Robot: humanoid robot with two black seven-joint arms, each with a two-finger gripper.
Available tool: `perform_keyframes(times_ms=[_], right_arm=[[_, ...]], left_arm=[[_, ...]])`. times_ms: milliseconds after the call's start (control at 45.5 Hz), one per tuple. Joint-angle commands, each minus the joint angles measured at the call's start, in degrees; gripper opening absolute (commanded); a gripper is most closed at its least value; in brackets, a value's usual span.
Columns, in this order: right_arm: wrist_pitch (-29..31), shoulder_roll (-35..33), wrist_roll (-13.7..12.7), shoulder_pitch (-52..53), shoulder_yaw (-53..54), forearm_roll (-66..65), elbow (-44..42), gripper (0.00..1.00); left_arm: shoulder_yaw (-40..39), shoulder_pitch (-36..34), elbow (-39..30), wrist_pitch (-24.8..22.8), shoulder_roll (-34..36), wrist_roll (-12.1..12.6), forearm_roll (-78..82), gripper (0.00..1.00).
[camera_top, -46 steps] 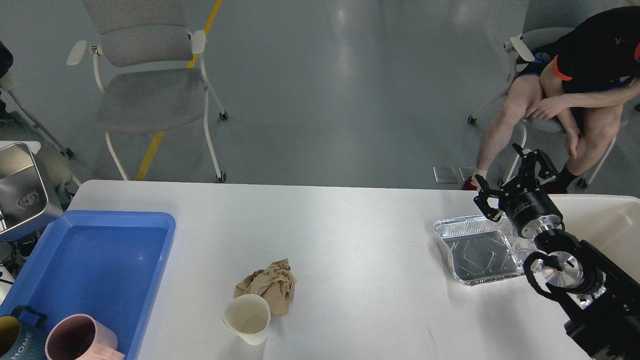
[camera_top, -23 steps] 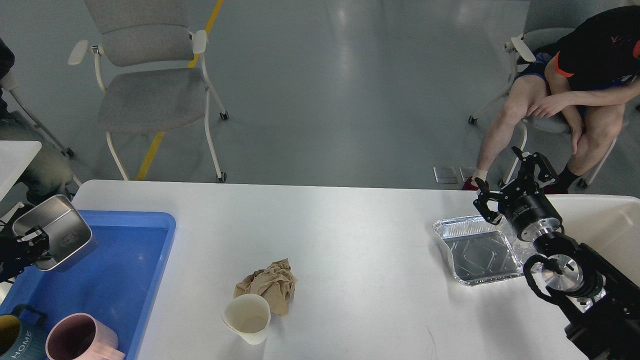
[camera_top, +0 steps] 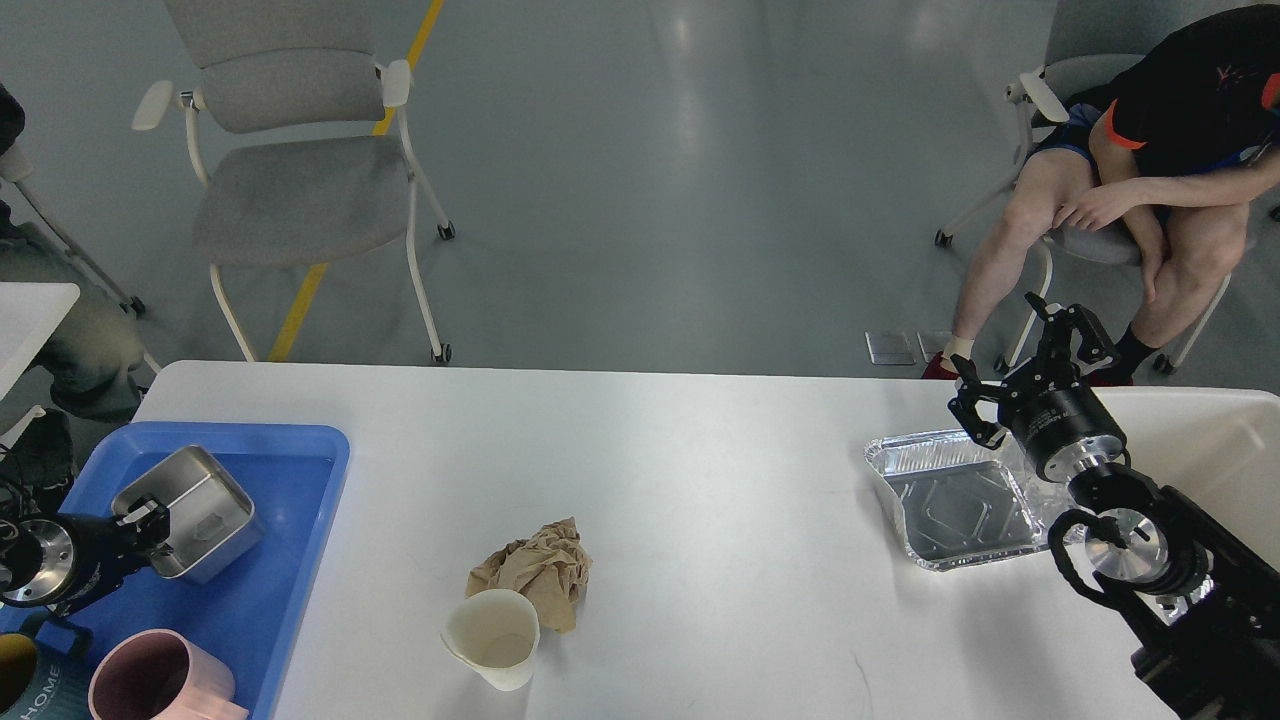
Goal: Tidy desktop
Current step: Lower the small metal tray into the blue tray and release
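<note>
The white desktop fills the lower view. My left gripper comes in from the left, half open at the rim of a steel rectangular container, which rests in the blue tray. My right gripper is open and empty above the far edge of the desktop, just beyond a foil tray. A crumpled brown paper and a white paper cup lie on the desktop near the front middle.
A pink mug and a dark mug stand in the blue tray's near end. A beige bin sits at the right edge. A grey chair and a seated person are beyond the desktop.
My left gripper has carried the steel container down and to the right, from beside the tray's far left corner into the tray. The right arm has barely moved.
</note>
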Motion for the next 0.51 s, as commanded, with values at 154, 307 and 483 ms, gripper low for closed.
perform_keyframes(times_ms=[154,307,483], right_arm=[[0.0,0.0,0.0,0.0,0.0,-0.1,0.0,1.00],[0.0,0.1,0.0,0.0,0.0,0.0,0.0,1.00],[0.0,0.1,0.0,0.0,0.0,0.0,0.0,1.00]], left_arm=[[-1.2,-0.8,-0.4,0.7,0.5,-0.1,-0.6,0.88],[-7.8,-1.1,-3.1,-0.3,1.1,-0.1,-6.4,0.95],[-21.4,-1.4,-8.5,-0.6,0.4,-0.1,-10.6,0.96]])
